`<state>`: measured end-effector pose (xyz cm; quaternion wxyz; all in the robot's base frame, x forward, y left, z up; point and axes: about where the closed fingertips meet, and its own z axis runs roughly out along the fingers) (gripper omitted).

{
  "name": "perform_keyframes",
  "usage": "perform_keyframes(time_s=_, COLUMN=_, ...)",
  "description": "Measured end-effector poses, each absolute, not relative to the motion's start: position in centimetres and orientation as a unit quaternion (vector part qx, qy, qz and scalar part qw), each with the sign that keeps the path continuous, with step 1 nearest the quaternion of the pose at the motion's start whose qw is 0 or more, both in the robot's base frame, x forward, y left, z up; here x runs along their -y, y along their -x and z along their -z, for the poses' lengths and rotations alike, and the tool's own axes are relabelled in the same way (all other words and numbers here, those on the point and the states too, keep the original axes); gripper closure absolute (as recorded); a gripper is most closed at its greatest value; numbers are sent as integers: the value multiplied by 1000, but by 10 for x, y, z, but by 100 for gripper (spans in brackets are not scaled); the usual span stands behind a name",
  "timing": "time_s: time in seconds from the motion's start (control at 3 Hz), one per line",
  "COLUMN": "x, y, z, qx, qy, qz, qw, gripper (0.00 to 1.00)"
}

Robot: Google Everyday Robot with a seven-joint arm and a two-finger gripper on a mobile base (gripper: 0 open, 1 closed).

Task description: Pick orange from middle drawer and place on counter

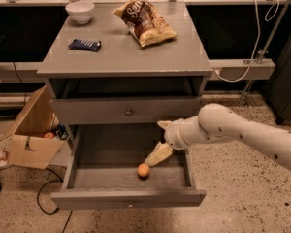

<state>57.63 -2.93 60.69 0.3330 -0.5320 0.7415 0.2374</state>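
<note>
Hovering at two o'clock of small smooth orange fruit (143, 170), cream gripper (158, 155), open; likely light, rolls, pinch across middle

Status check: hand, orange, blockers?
Hand above open drawer, tip higher than orange. Orange on drawer floor, not lifted. Nothing between them.

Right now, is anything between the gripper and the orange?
Nothing visible. The gripper is above the open drawer, close to the orange on its right and not touching it. Only open air lies between them. The orange sits alone, apart from the drawer walls.
</note>
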Motion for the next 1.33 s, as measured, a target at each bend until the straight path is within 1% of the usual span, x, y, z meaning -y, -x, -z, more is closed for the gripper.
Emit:
perform_keyframes(time_s=0.33, x=30, y=-578, z=-594, qx=-745, qy=524, qz=-244, qw=334, gripper=0)
perform_keyframes(time_s=0.67, x=36, y=-587, z=-548, qx=-753, qy=509, qz=-240, qw=340, gripper=0)
perform_keyframes(time_s=1.0, x=34, y=-605, z=-484, qx=-766, qy=500, qz=-213, qw=344, gripper=0)
perform_keyframes(time_s=1.33, x=31, y=-617, z=-454, qx=-771, qy=500, qz=-192, qw=344, gripper=0)
